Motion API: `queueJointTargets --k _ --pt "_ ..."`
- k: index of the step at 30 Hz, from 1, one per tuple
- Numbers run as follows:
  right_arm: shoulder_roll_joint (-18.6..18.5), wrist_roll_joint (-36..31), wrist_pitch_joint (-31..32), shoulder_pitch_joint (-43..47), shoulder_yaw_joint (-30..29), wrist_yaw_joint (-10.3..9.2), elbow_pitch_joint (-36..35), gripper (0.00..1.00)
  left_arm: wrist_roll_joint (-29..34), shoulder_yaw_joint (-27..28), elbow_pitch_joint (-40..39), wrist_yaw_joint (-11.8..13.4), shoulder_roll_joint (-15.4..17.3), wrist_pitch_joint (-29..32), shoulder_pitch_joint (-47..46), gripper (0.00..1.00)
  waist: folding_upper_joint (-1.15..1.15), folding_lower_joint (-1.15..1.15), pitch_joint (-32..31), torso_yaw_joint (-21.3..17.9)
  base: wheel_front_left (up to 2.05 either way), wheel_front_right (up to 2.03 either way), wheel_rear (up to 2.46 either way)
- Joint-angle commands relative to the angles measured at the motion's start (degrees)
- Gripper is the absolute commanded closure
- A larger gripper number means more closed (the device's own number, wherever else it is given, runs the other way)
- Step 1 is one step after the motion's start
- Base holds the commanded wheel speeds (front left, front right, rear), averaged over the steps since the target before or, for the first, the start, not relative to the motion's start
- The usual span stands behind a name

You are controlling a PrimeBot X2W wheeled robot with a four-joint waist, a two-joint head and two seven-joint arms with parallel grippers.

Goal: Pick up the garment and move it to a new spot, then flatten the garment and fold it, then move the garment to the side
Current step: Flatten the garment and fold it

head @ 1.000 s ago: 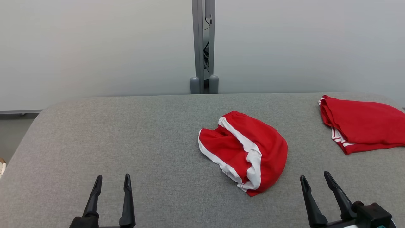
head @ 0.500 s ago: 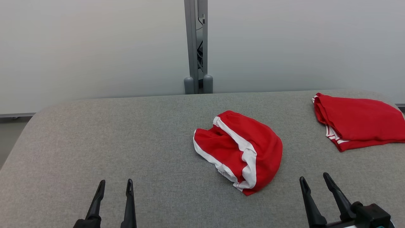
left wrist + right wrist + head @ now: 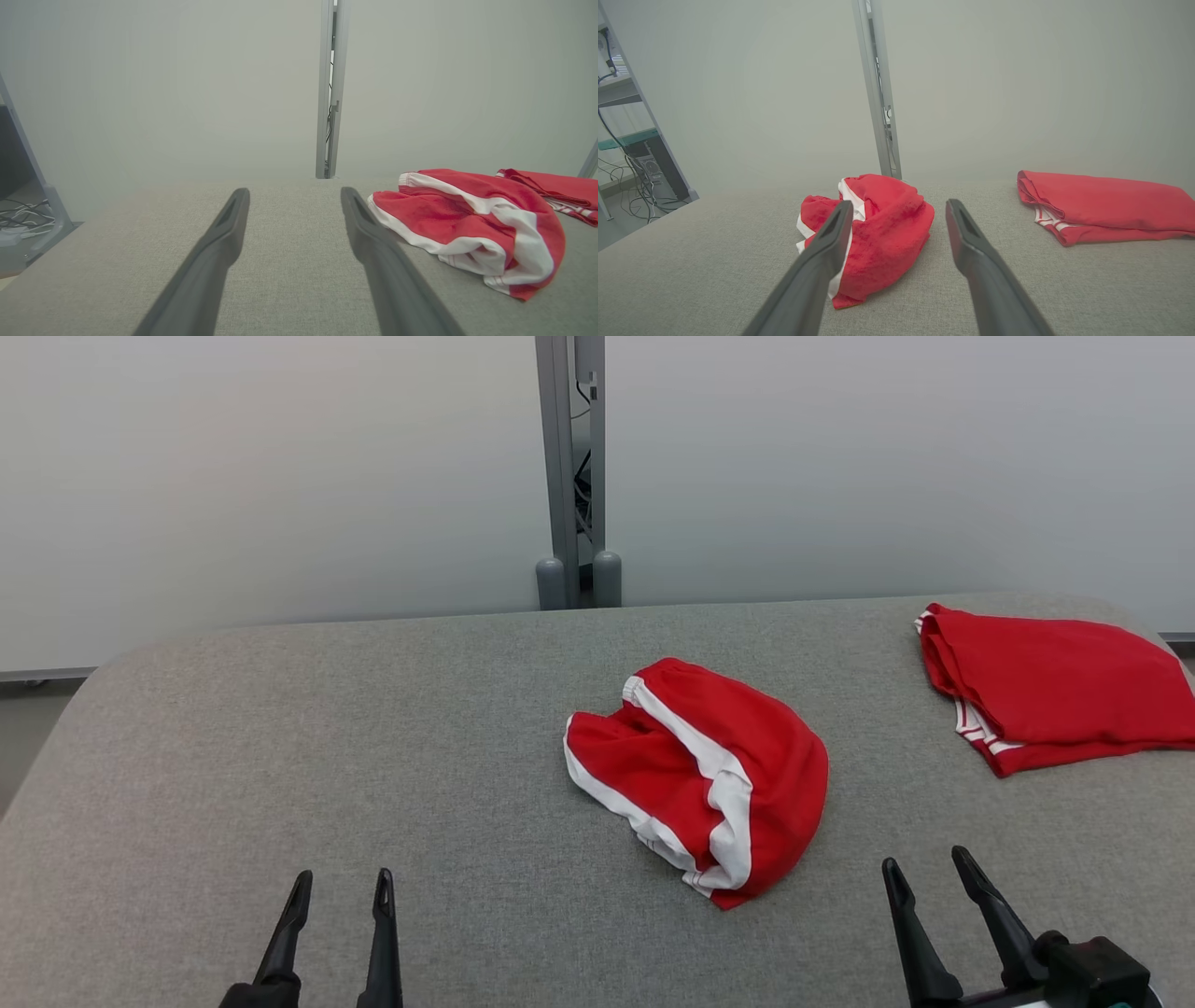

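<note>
Near, at the scene's front edge: left gripper (image 3: 343, 877) and right gripper (image 3: 924, 859), each with fingers apart and holding nothing. Beyond them, nearer the right gripper, the crumpled red garment (image 3: 709, 775) with white trim lies on the grey table (image 3: 373, 756). Far right: a folded garment (image 3: 1055, 686), well apart. Behind the table: a grey post (image 3: 569, 476).

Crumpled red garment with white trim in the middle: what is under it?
The crumpled red garment lies on the grey fabric table; anything beneath its folds is hidden.
</note>
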Motion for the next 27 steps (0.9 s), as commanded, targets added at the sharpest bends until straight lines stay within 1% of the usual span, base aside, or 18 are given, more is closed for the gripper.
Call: queueJointTargets --k 1,7,10,16,20,27 --pt "-0.2 0.2 0.0 -0.3 0.0 -0.01 0.2 0.00 0.5 0.3 0.2 -0.4 0.1 -0.3 -0.2 0.00 0.00 0.00 0.1 -0.3 0.00 0.00 0.00" --pt "-0.2 0.2 0.0 -0.8 0.4 -0.02 0.2 0.00 -0.6 0.2 2.2 -1.4 0.1 -0.3 -1.8 0.00 0.00 0.00 0.7 -1.0 0.00 0.00 0.00" --pt "-0.4 0.4 0.0 -1.1 0.8 -0.01 0.1 0.00 -1.5 -0.2 5.0 -2.8 0.1 -0.3 -4.3 0.00 0.00 0.00 1.4 -1.6 0.00 0.00 0.00" --pt "-1.2 0.8 0.0 -2.4 1.5 -0.02 0.2 0.00 -2.7 -1.1 13.3 -6.2 0.1 -0.3 -12.8 0.00 0.00 0.00 3.5 -4.1 0.00 0.00 0.00" --pt "-1.3 0.9 0.0 -3.3 1.5 -0.02 -0.1 0.00 -4.2 -0.9 18.6 -7.9 0.1 0.4 -18.9 0.00 0.00 0.00 5.6 -6.2 0.00 0.00 0.00" --pt "-1.7 0.8 0.0 -6.0 1.8 -0.02 -1.3 0.00 -6.6 -1.5 25.2 -11.1 0.8 3.9 -30.9 0.00 0.00 0.00 12.5 -9.5 0.00 0.00 0.00"
